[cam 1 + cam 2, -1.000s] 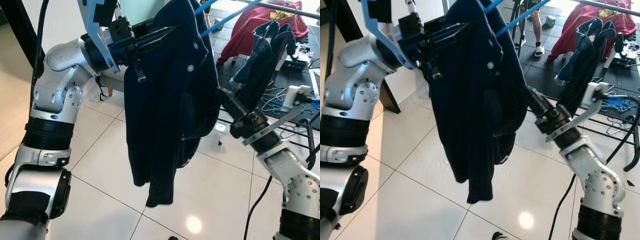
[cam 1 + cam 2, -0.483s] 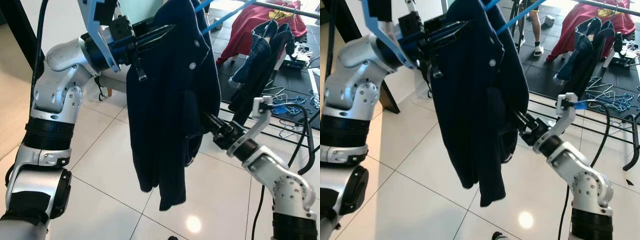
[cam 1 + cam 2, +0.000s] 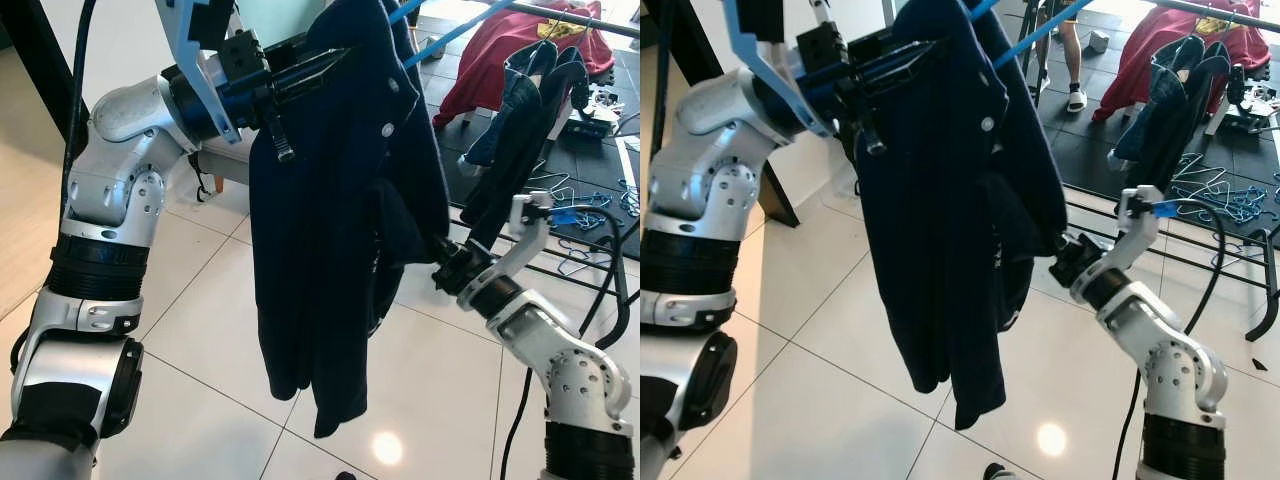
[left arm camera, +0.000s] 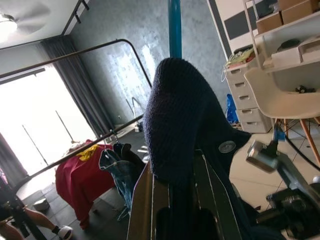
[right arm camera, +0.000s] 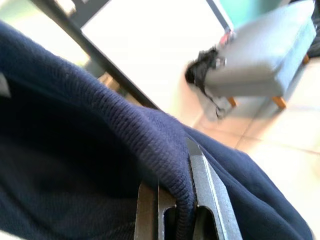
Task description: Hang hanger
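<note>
I've got the left gripper (image 3: 300,75) held high, clamped on the blue hanger (image 3: 440,40) through the navy cardigan (image 3: 340,220) so it drapes clear of the floor. The right gripper (image 5: 175,200) pinches the cardigan's edge, probably to pull it over the hanger's free end.

Rig body condition, both arms, as I see it from the head cameras.

My left arm (image 3: 105,215) is cast silver with rounded joint housings, ribbed black bands between segments, a small screw cluster on the elbow housing, a blue bracket and black block at the wrist, and a black cable running up behind the shoulder. My right arm (image 3: 555,350) matches in silver, with a perforated round joint cap, black ribbed collars, a grey camera mount carrying a blue tag, and a black cable looping beside it.
</note>
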